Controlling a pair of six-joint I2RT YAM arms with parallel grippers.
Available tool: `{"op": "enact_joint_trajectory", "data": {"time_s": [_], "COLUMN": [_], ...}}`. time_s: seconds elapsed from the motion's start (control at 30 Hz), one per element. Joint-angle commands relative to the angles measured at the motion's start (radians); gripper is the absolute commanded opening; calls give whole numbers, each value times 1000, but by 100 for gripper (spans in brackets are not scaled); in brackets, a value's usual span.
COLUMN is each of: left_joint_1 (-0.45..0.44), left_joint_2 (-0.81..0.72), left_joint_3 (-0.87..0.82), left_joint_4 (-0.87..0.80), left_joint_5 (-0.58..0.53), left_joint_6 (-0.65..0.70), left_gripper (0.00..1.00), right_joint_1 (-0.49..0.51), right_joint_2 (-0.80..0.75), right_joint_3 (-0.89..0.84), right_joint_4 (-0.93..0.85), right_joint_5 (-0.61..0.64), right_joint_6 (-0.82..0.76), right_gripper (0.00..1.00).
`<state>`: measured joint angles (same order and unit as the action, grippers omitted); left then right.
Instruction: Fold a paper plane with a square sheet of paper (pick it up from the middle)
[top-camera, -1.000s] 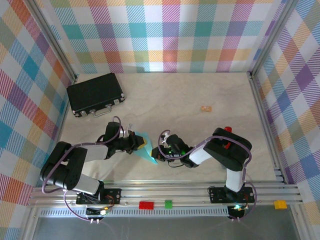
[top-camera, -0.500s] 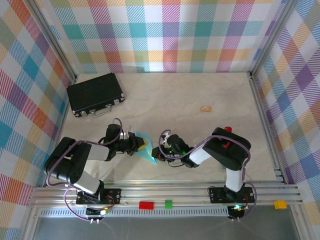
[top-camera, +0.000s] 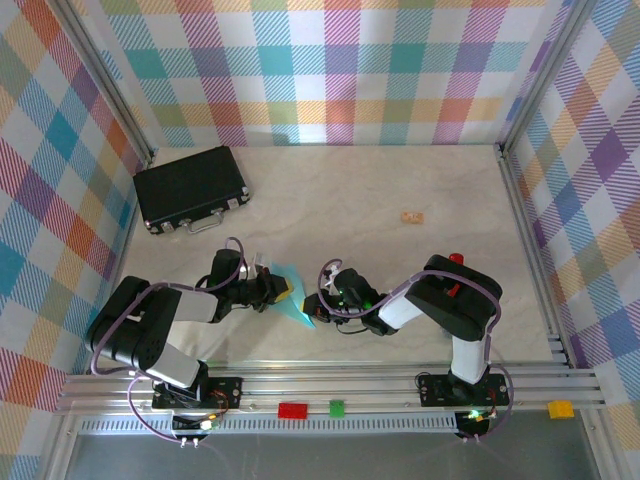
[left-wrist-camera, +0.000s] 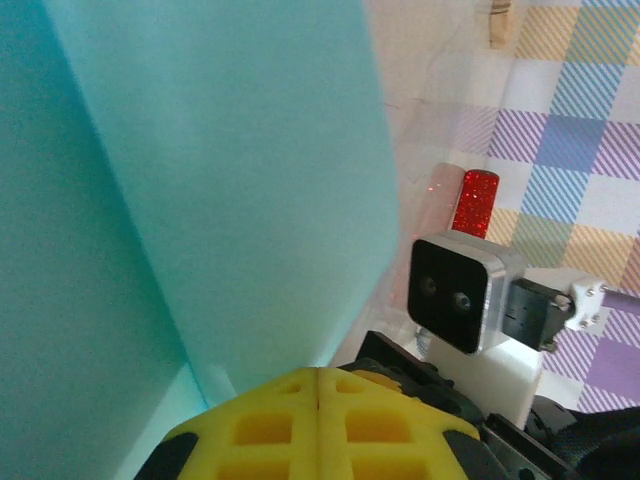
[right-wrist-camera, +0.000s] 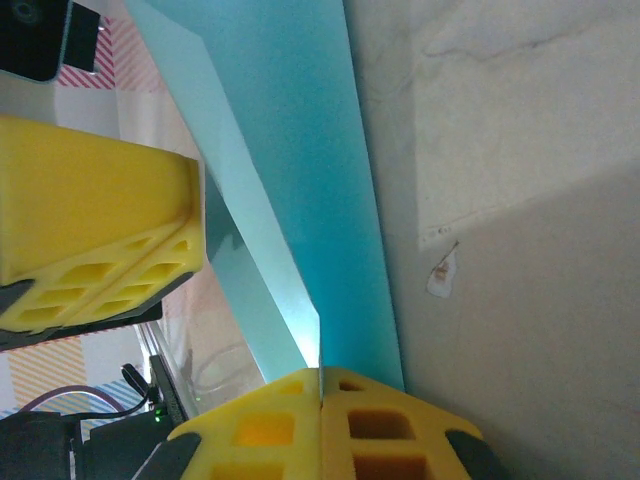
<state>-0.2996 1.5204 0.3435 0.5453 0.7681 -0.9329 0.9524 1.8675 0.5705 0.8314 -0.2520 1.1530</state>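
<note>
A pale, faintly veined table (top-camera: 400, 190) forms the floor of a boxed-in stall. Walls (top-camera: 330, 70) of pastel plaid, with pink, teal, orange, purple and green on white, rise from its far, left and right edges. Silver metal posts (top-camera: 105, 85) stand at the two far corners, and a ribbed metal rail (top-camera: 380, 385) runs along the near edge. The light is bright and even. A soft shadow (right-wrist-camera: 520, 330) darkens part of the table.

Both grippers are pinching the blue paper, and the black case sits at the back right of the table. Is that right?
Not quite: the top view shows the black case at the back left. Only the right gripper pinches the folded turquoise paper.
</note>
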Motion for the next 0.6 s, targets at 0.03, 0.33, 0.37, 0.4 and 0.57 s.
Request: {"op": "enact_joint_trajectory", "data": {"time_s": [0.03,0.33,0.37,0.4,0.57], "left_joint_1": [2,10,9,9,10], "left_joint_2": [43,57,58,58,59], "left_joint_3": [11,15,15,15,20], "left_joint_4": [16,22,27,33,35], "left_joint_5": [-16,-36,-34,-31,-23], "left_joint_6": [13,3,4,2,7], "left_gripper": [0,0,0,1,2], "right_joint_1": [3,3,3,4,-3], "right_joint_2": [29,25,28,30,34], "right_joint_3": [-16,22,25,25,24], "right_joint_4": [-143,-194,-193,-193,-235], "right_joint_5": [-4,-25,-29,-29,-33], "right_joint_6": [7,-10,-9,-6,8], "right_gripper": [0,0,0,0,0]}}
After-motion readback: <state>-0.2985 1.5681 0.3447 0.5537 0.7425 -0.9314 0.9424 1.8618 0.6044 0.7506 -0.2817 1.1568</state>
